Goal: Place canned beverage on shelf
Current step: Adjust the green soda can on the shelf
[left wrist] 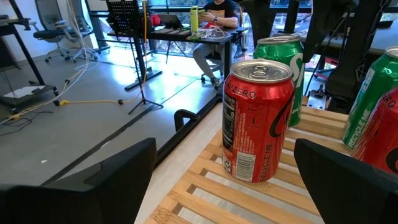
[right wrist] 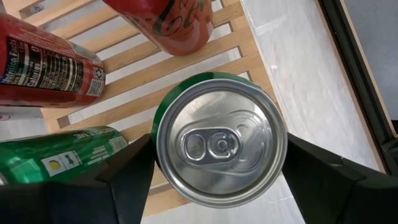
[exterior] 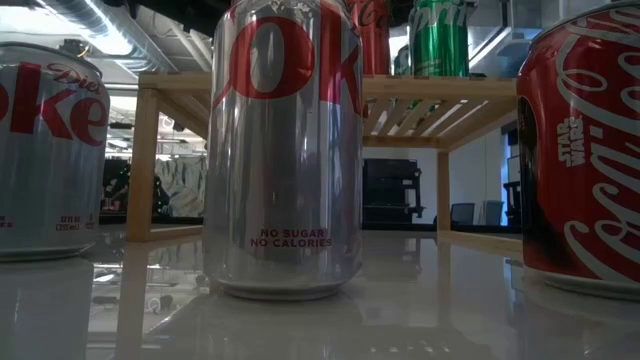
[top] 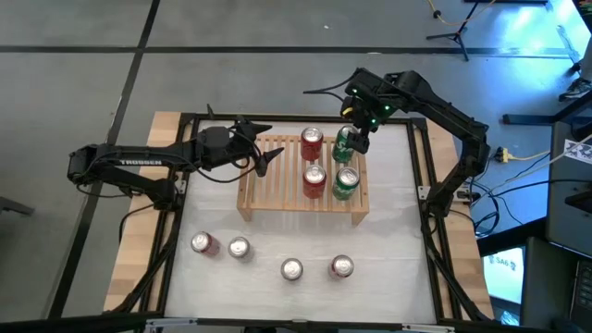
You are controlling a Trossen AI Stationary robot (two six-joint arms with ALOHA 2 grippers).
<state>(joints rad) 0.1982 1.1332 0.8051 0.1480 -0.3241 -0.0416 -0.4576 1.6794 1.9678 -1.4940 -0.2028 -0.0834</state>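
On the wooden shelf [top: 277, 185], we see the right gripper [top: 354, 141] straddling a green can [right wrist: 221, 140], contact unclear; left gripper [top: 262, 148] gapes wide.

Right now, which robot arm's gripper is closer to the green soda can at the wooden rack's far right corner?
The right. The right gripper straddles the green soda can; the left gripper hovers, open, at the wooden rack's opposite end.
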